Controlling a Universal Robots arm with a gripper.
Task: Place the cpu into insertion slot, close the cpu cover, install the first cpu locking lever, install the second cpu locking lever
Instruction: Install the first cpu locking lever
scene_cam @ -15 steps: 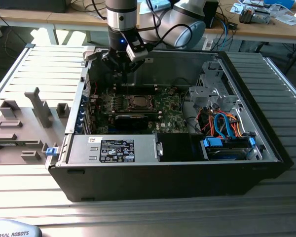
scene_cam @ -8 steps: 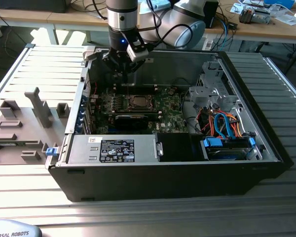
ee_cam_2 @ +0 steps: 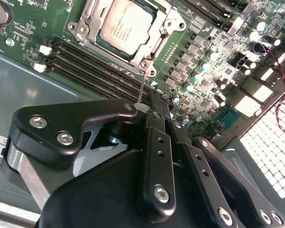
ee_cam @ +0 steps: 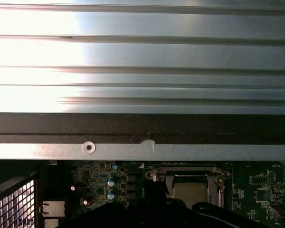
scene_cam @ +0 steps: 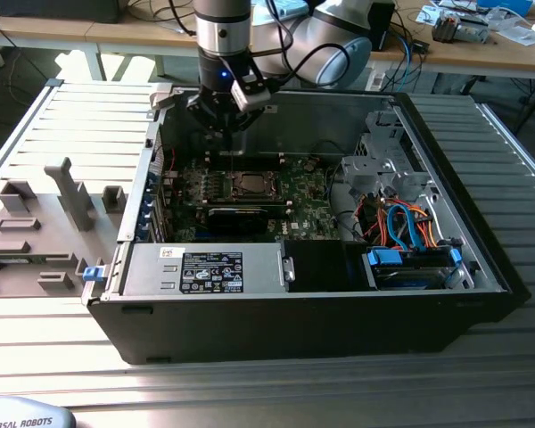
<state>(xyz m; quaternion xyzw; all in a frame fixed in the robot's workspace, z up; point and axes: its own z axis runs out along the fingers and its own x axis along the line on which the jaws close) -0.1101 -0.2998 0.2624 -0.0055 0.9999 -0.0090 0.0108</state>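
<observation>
Across the exterior view, an open black computer case (scene_cam: 481, 259) lies on a ribbed metal table (scene_cam: 80, 116), its green motherboard (scene_cam: 303, 201) exposed. The arm's gripper (scene_cam: 225, 134) hangs inside the case near the back wall, just above the board and a little toward the exterior view's left of the insertion slot (scene_cam: 248, 185), where the cpu sits as a dull grey square. From the second wrist view, the cpu (ee_cam_2: 125, 24) lies flat in the slot with the silvery cpu cover (ee_cam_2: 157, 29) closed as a frame around it; the black fingers (ee_cam_2: 156, 142) are pressed together, clenched on nothing, beside the long memory slots (ee_cam_2: 95, 71). Along the first wrist view, the cpu (ee_cam: 190, 194) sits in its silvery frame below the case's metal edge (ee_cam: 180, 152).
</observation>
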